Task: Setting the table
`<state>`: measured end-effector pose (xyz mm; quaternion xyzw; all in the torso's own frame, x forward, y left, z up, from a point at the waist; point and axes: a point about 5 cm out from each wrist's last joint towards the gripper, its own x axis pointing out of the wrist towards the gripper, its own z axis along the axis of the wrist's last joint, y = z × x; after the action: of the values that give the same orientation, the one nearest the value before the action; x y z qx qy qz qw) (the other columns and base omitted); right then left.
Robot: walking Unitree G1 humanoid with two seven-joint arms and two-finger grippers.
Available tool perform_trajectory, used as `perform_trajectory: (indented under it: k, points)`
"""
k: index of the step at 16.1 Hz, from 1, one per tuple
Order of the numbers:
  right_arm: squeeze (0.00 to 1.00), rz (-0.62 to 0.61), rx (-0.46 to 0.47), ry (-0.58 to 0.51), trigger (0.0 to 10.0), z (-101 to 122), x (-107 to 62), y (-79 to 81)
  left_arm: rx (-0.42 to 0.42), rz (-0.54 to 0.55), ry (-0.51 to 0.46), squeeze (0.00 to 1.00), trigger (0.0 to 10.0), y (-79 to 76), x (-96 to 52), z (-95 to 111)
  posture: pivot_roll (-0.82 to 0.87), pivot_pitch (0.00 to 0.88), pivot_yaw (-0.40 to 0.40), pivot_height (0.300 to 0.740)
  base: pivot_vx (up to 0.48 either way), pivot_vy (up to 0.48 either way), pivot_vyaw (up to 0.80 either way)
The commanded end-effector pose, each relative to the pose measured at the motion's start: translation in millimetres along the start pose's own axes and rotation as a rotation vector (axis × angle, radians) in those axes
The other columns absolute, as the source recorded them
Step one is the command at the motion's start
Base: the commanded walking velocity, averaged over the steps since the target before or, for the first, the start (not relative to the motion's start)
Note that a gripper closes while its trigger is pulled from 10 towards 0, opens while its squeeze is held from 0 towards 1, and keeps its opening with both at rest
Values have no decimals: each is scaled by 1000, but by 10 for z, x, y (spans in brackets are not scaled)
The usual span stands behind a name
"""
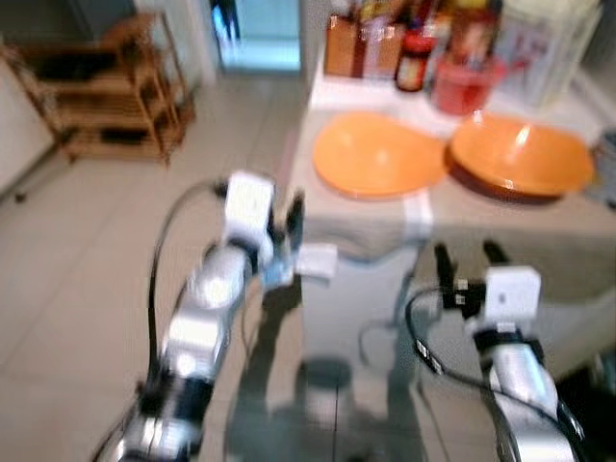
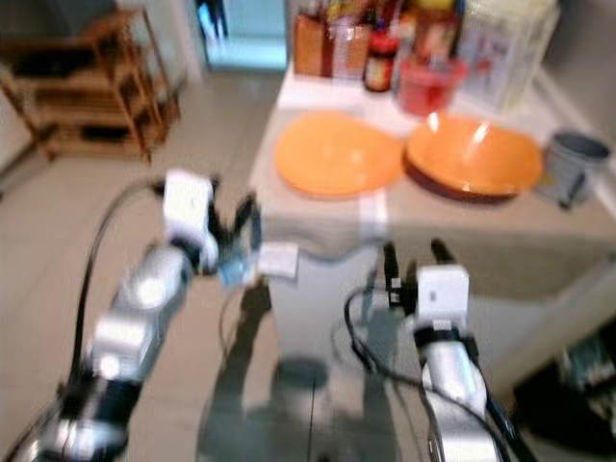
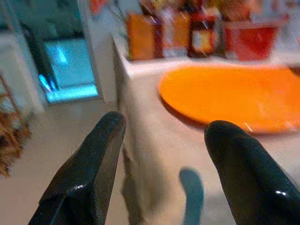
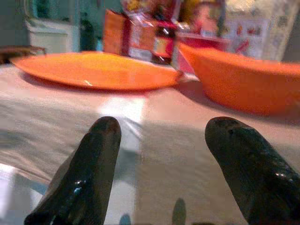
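An orange plate lies near the left end of the cloth-covered table. To its right sits an orange bowl. My left gripper is open, raised beside the table's left corner, short of the plate. At the table's front edge, my right gripper is open too, facing the gap between plate and bowl. Neither gripper holds anything.
Jars, boxes and a red container crowd the table's back edge. A grey cup stands at the right end. A wooden rack stands on the tiled floor at far left, and a doorway opens behind.
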<state>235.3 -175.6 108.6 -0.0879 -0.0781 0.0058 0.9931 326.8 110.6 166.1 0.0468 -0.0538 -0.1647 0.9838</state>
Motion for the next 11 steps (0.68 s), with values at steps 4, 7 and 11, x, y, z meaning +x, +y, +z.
perform_trajectory:
  k: [4,7,11]
  points:
    - [0,5,14,3,10000,24,-96,33,-114,-56,-12,0,10000,-8,406,347,-54,24,33,740,0,0,0]
    - [0,-3,17,12,10000,23,-122,54,-351,-136,143,0,10000,-98,717,320,-80,22,54,740,0,0,0]
    - [0,-28,14,29,10000,0,-205,34,-627,-139,271,0,10000,-101,842,247,-107,23,68,740,0,0,0]
